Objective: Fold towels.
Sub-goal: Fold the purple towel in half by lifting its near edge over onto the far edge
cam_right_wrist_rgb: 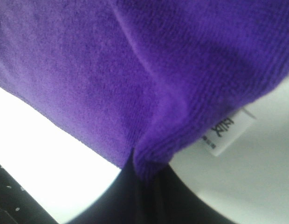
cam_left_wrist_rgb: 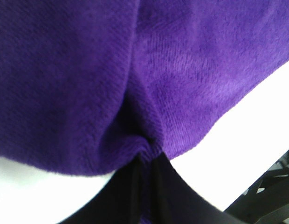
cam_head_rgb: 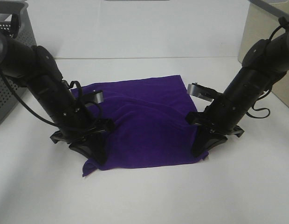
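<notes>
A deep purple towel [cam_head_rgb: 144, 123] lies on the white table in the middle of the exterior high view, rumpled with a ridge across it. My left gripper [cam_head_rgb: 94, 150] is shut on the towel's near left edge; the left wrist view shows the cloth [cam_left_wrist_rgb: 149, 84] pinched between the black fingers [cam_left_wrist_rgb: 130, 196]. My right gripper [cam_head_rgb: 200, 148] is shut on the near right edge; the right wrist view shows the cloth [cam_right_wrist_rgb: 135, 79] pinched at its hem, with the small white tag [cam_right_wrist_rgb: 226, 133] beside it.
A grey perforated basket [cam_head_rgb: 9, 70] stands at the far left of the table [cam_head_rgb: 149, 200]. A beige box [cam_head_rgb: 263, 32] stands at the back right.
</notes>
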`<control>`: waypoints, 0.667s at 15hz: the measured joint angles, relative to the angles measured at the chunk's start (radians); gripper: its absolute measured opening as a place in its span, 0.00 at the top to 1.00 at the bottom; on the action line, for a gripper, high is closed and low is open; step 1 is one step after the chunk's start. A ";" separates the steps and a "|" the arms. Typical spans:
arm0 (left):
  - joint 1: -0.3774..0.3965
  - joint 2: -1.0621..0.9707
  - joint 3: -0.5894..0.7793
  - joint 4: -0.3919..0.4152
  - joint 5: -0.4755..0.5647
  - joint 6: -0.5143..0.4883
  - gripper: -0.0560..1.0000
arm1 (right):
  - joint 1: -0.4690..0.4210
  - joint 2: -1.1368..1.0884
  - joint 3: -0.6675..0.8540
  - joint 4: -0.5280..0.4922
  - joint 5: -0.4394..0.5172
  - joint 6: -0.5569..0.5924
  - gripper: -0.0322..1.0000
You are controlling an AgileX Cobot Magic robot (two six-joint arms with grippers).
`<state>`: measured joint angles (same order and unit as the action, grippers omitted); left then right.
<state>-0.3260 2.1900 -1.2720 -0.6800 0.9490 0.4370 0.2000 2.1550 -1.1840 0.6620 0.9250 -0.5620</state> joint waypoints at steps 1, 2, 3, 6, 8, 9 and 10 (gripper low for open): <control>0.000 -0.009 -0.005 0.022 0.014 -0.001 0.94 | 0.001 -0.019 0.007 -0.011 -0.019 0.004 0.94; 0.000 -0.028 -0.008 0.034 0.016 -0.003 0.94 | 0.001 -0.043 0.007 -0.020 -0.037 0.008 0.94; 0.000 -0.058 -0.012 0.038 0.015 -0.013 0.94 | 0.001 -0.073 -0.003 -0.026 -0.040 0.010 0.94; 0.000 -0.145 -0.058 0.045 -0.010 -0.080 0.94 | 0.001 -0.131 -0.123 -0.027 -0.009 0.039 0.94; 0.000 -0.162 -0.117 0.066 -0.018 -0.093 0.94 | 0.001 -0.132 -0.209 -0.028 -0.006 0.054 0.94; 0.000 -0.162 -0.135 0.077 -0.026 -0.094 0.94 | 0.001 -0.132 -0.266 -0.029 -0.007 0.055 0.94; 0.000 -0.160 -0.163 0.107 -0.048 -0.100 0.94 | 0.001 -0.127 -0.334 -0.033 -0.007 0.056 0.94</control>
<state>-0.3260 2.0300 -1.4350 -0.5730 0.9010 0.3370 0.2010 2.0280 -1.5180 0.6290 0.9180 -0.5060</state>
